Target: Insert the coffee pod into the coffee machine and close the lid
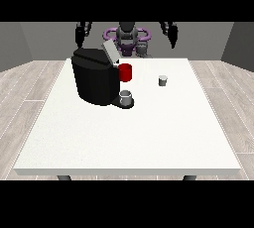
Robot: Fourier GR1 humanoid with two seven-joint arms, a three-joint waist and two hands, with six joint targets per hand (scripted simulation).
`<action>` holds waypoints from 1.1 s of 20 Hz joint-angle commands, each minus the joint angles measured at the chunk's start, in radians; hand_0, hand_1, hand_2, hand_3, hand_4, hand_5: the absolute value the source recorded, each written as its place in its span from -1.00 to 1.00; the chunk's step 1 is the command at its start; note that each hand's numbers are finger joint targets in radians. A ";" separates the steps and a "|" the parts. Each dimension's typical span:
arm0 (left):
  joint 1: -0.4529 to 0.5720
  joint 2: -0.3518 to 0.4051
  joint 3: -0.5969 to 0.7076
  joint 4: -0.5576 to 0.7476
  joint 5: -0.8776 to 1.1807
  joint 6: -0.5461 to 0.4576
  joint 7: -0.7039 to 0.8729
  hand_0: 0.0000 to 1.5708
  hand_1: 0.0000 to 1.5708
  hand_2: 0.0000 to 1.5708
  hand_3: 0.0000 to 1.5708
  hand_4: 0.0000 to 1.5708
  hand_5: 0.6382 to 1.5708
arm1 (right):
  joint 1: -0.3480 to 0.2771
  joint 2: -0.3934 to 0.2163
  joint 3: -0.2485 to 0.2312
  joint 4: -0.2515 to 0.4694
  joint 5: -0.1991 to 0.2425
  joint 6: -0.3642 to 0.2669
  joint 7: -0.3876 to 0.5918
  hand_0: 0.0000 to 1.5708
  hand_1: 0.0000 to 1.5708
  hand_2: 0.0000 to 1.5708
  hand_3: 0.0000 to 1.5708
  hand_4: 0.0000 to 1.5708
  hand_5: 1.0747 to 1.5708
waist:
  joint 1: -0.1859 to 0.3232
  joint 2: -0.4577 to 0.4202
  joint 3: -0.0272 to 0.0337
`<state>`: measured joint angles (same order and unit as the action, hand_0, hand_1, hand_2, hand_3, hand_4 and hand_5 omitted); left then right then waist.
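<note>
Machine (95, 81): black, on the table (149, 138), lid (110, 52) tilted open.
Pod (162, 80): upright, right of the machine, well apart.
Hands: view's-left hand (81, 34) and view's-right hand (171, 34) raised behind the machine, holding nothing; finger spread unclear.
Advice: probably lower the view's-right hand over the pod, closing around its sides.
</note>
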<state>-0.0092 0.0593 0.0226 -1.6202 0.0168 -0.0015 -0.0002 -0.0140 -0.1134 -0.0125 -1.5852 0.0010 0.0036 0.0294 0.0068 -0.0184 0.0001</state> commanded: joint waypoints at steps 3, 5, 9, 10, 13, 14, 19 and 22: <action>0.071 -0.001 -0.012 0.025 0.000 -0.052 -0.117 -1.00 -1.00 -1.00 -1.00 -0.66 1.00 | 0.030 0.001 -0.009 0.002 -0.014 0.033 0.025 -1.00 -1.00 -1.00 -1.00 -0.84 1.00 | -0.004 -0.026 -0.0003; 0.082 -0.009 -0.026 -0.001 0.015 -0.071 -0.131 -1.00 -1.00 -1.00 -1.00 -0.66 1.00 | 0.091 0.032 0.015 0.060 0.013 0.025 -0.078 -1.00 -1.00 -1.00 -1.00 -0.84 1.00 | -0.001 -0.023 -0.0001; 0.117 0.057 -0.037 0.009 -0.048 -0.108 -0.194 -1.00 -1.00 -1.00 -1.00 -0.66 1.00 | 0.069 0.093 -0.075 0.054 -0.004 -0.103 -0.158 -1.00 -1.00 -1.00 -1.00 -0.88 1.00 | -0.004 -0.022 0.0002; 0.055 0.067 -0.020 0.063 -0.068 -0.095 -0.207 -1.00 -1.00 -1.00 -1.00 -0.60 1.00 | 0.029 0.110 -0.036 0.008 0.007 -0.127 -0.114 -1.00 -1.00 -1.00 -1.00 -0.88 1.00 | -0.042 0.001 -0.0003; -0.009 0.145 0.023 0.041 -0.095 -0.098 -0.124 -1.00 -1.00 -1.00 -1.00 -1.00 1.00 | 0.080 0.111 0.002 0.042 0.004 -0.128 -0.191 -1.00 -1.00 -1.00 -1.00 -0.72 1.00 | -0.046 0.006 0.0003; -0.076 0.162 0.059 0.110 -0.095 -0.097 -0.178 -1.00 -1.00 -1.00 -1.00 -1.00 1.00 | -0.038 0.076 -0.059 0.025 -0.011 -0.100 -0.132 -1.00 -1.00 -1.00 -1.00 -0.66 1.00 | -0.061 0.075 -0.0002; -0.147 0.199 0.096 0.202 -0.066 -0.147 -0.046 -1.00 -1.00 -1.00 -1.00 -1.00 1.00 | -0.011 0.102 -0.028 0.010 -0.003 -0.113 -0.115 -1.00 -1.00 -1.00 -1.00 -0.78 1.00 | -0.083 0.053 -0.0002; -0.239 0.211 0.109 0.271 -0.074 -0.138 -0.032 -1.00 -1.00 -1.00 -1.00 -1.00 1.00 | -0.094 0.102 -0.040 0.020 -0.025 -0.104 -0.127 -1.00 -1.00 -1.00 -1.00 -0.76 1.00 | -0.111 0.128 -0.0003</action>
<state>-0.1544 0.2606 0.1158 -1.4338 -0.0426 -0.1490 -0.0511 -0.0316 -0.0190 -0.0520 -1.5613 -0.0201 -0.0885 -0.1033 -0.0780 0.0502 0.0003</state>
